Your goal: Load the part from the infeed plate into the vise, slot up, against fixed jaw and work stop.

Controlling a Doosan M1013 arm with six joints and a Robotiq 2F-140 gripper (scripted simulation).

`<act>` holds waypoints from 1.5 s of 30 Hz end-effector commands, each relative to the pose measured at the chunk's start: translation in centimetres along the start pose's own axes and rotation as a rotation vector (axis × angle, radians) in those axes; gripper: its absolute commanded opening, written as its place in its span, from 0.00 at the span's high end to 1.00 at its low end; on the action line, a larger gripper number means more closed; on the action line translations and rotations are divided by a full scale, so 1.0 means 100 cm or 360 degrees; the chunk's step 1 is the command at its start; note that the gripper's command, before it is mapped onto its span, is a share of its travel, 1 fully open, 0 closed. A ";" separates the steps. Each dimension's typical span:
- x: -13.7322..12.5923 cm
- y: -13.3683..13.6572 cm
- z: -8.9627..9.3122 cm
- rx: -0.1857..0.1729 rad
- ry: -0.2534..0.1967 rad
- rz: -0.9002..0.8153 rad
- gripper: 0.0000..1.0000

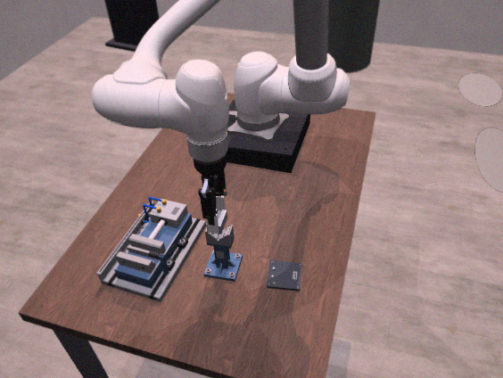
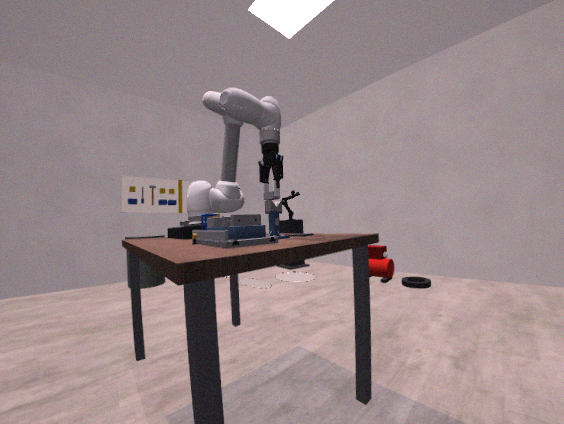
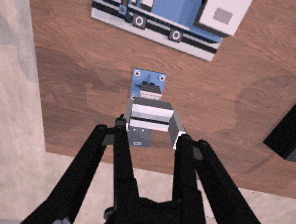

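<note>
My gripper (image 1: 215, 217) points straight down and is shut on the part (image 1: 219, 223), a light grey block. In the wrist view the part (image 3: 150, 116) lies crosswise between my fingers, with a dark slot stripe on the face turned up toward the camera. I hold it right over the V-block (image 1: 219, 241), which stands on a small blue base plate (image 1: 223, 266) at the table's middle front. I cannot tell whether the part touches the V-notch. The infeed plate (image 1: 284, 275) is a dark square plate to the right with nothing on it. The vise (image 1: 147, 250) lies to the left with its jaws open.
The air cylinder's grey box (image 1: 169, 213) with blue hoses sits at the vise's far end. The arm's dark base block (image 1: 267, 143) is at the back of the table. The table's right edge shows below the V-block in the wrist view (image 3: 75, 155).
</note>
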State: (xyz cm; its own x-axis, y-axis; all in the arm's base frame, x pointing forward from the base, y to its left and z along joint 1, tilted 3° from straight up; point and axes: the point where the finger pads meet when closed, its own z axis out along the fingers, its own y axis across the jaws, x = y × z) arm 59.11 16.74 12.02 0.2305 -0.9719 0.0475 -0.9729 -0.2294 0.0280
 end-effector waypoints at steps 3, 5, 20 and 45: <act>0.000 0.001 -0.001 0.0008 -0.0013 0.0003 1.00; 0.000 0.001 -0.001 0.0008 -0.0013 0.0003 1.00; 0.000 0.001 -0.001 0.0008 -0.0013 0.0003 1.00; 0.000 0.001 -0.019 0.0008 -0.0013 0.0003 1.00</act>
State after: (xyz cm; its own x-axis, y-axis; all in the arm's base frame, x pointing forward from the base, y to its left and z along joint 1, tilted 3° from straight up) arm 58.88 16.69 12.96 0.2300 -0.9721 0.0472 -0.9731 -0.2289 0.0271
